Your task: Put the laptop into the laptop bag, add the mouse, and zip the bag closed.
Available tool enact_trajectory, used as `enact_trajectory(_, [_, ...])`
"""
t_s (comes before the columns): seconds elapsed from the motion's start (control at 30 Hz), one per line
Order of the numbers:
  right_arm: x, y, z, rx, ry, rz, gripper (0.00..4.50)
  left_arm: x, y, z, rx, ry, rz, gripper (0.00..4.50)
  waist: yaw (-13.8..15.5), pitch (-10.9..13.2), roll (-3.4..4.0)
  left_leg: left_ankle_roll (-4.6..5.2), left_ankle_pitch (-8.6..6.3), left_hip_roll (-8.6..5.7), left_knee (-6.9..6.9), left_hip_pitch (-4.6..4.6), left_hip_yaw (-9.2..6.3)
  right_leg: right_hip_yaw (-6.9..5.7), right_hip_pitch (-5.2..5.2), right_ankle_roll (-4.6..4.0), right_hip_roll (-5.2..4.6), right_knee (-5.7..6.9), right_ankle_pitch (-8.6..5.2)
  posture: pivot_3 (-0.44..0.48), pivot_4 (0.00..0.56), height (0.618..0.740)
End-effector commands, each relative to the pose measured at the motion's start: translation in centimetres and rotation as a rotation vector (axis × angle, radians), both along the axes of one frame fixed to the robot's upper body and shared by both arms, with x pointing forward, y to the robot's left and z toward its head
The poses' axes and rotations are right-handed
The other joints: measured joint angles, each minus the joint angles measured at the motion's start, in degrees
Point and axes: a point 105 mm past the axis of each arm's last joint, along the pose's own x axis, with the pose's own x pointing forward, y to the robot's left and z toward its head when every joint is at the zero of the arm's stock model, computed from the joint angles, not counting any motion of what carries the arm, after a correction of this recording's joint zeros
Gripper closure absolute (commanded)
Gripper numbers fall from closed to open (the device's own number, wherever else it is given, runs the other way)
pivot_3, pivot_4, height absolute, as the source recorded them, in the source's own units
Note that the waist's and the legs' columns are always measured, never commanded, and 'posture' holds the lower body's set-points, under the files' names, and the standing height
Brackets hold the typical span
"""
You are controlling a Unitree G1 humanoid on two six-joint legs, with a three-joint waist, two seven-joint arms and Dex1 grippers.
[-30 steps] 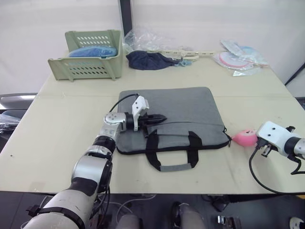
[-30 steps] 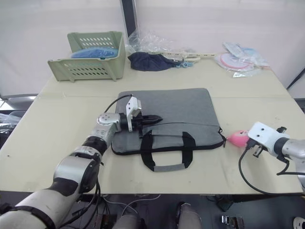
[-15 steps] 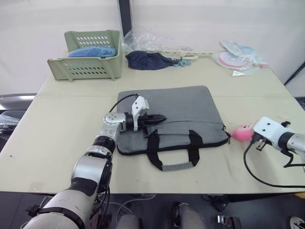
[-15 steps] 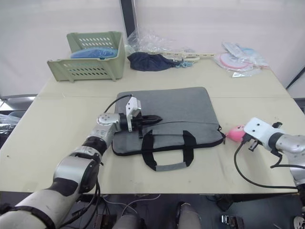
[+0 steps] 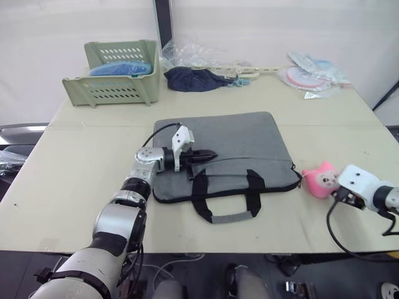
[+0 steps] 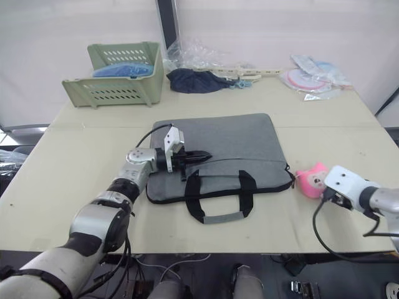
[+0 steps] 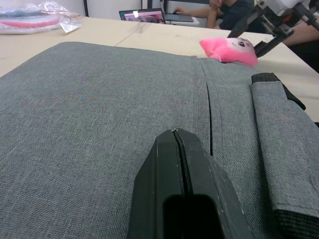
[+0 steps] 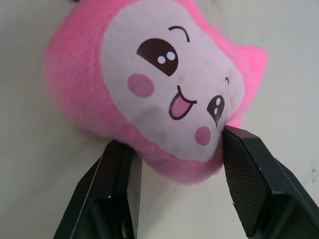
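We press our left gripper (image 5: 209,154), fingers closed together, on the laptop bag (image 5: 237,140) at mid-table to keep it steady. At its right end, our right gripper (image 8: 177,199) stands open around the pink plush toy (image 8: 164,94), perhaps to pull the zip by it.

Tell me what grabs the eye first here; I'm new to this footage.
The grey bag lies flat mid-table, with the left gripper resting shut on its top. At the bag's right end sits a pink plush toy, and the right gripper has its open fingers on either side of it.
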Motion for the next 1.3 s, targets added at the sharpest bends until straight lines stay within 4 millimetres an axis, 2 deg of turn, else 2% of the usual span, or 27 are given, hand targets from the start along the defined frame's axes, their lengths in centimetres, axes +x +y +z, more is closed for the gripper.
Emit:
enact_trajectory(0.03, [-0.6, -0.8, 2.7, -0.040, -0.026, 0.009, 1.84, -2.3, 0.5, -6.3, 0.148, 0.211, -0.025, 4.50, 0.08, 0.01, 0.03, 0.00, 0.00, -0.01, 0.00, -0.01, -0.01, 0.00, 0.00, 0.01, -0.01, -0.02, 0.00, 0.000, 0.150, 0.740])
enact_trajectory(0.27, [-1.4, -2.0, 4.4, -0.097, -0.013, -0.005, 1.84, -2.3, 0.3, -6.1, 0.144, 0.210, -0.029, 4.50, 0.30, 0.02, 0.04, 0.02, -0.01, -0.01, -0.01, -0.02, -0.02, 0.00, 0.00, 0.00, -0.01, -0.06, 0.00, 0.000, 0.150, 0.740])
enact_trajectory(0.37, [-1.2, -2.7, 6.3, -0.112, -0.054, -0.029, 1.84, -2.3, 0.3, -6.2, 0.144, 0.211, -0.029, 4.50, 0.30, 0.06, 0.13, 0.02, -0.01, -0.02, -0.01, -0.02, -0.01, 0.00, 0.00, 0.00, -0.02, -0.06, 0.00, 0.000, 0.150, 0.740])
enact_trajectory(0.43, [-0.3, -2.6, 7.6, -0.060, -0.128, -0.069, 1.84, -2.3, 0.4, -6.2, 0.147, 0.213, -0.027, 4.50, 0.20, 0.06, 0.13, 0.02, -0.01, -0.01, -0.01, -0.01, -0.02, 0.00, 0.00, 0.00, -0.02, -0.06, 0.00, 0.000, 0.150, 0.740])
enact_trajectory(0.53, [0.7, -2.4, 8.3, 0.005, -0.190, -0.109, 1.84, -2.3, 0.4, -6.2, 0.147, 0.213, -0.025, 4.50, 0.33, 0.07, 0.12, 0.02, -0.01, -0.01, -0.01, -0.01, -0.05, -0.01, 0.00, -0.01, -0.03, -0.05, 0.02, 0.000, 0.150, 0.740])
enact_trajectory(0.6, [1.4, -2.1, 8.7, 0.097, -0.247, -0.161, 1.84, -2.3, 0.4, -6.2, 0.145, 0.212, -0.025, 4.50, 0.36, 0.06, 0.11, 0.01, -0.01, 0.00, -0.01, -0.04, -0.11, -0.07, 0.00, -0.03, -0.03, -0.06, 0.01, 0.000, 0.150, 0.740])
enact_trajectory(0.63, [2.1, -1.8, 9.0, 0.200, -0.300, -0.212, 1.84, -2.3, 0.4, -6.2, 0.144, 0.212, -0.024, 4.50, 0.32, 0.05, 0.08, 0.01, -0.01, 0.00, -0.02, -0.03, -0.10, -0.07, 0.00, -0.03, -0.03, -0.06, 0.01, 0.000, 0.150, 0.740])
enact_trajectory(0.7, [3.0, -1.2, 9.0, 0.350, -0.349, -0.296, 1.84, -2.2, 0.4, -6.1, 0.144, 0.210, -0.022, 4.50, 0.40, 0.05, 0.10, 0.01, -0.01, -0.01, 0.05, -0.06, -0.07, -0.05, -0.01, -0.02, -0.03, -0.04, 0.02, 0.000, 0.150, 0.740])
enact_trajectory(0.83, [3.6, -0.1, 6.6, 0.533, -0.333, -0.407, 1.84, -2.2, 0.4, -6.1, 0.142, 0.208, -0.019, 4.50, 0.51, 0.02, 0.25, 0.00, 0.00, -0.01, 0.01, -0.10, -0.13, -0.09, -0.04, -0.03, -0.05, -0.01, 0.01, 0.000, 0.150, 0.740])
enact_trajectory(1.07, [3.7, 0.7, 4.9, 0.678, -0.311, -0.510, 1.84, -2.1, 0.6, -6.0, 0.142, 0.204, -0.013, 4.50, 0.39, -0.05, 0.59, 0.01, 0.00, -0.03, 0.02, -0.12, -0.10, -0.06, -0.06, -0.03, -0.05, 0.01, 0.01, 0.000, 0.150, 0.740])
enact_trajectory(1.3, [3.6, 0.6, 4.9, 0.815, -0.306, -0.597, 1.84, -2.1, 0.7, -6.1, 0.143, 0.203, -0.009, 4.50, 0.37, -0.14, 0.72, 0.01, 0.00, -0.03, 0.02, -0.11, -0.09, -0.06, -0.06, -0.02, -0.05, 0.02, 0.01, 0.000, 0.150, 0.740])
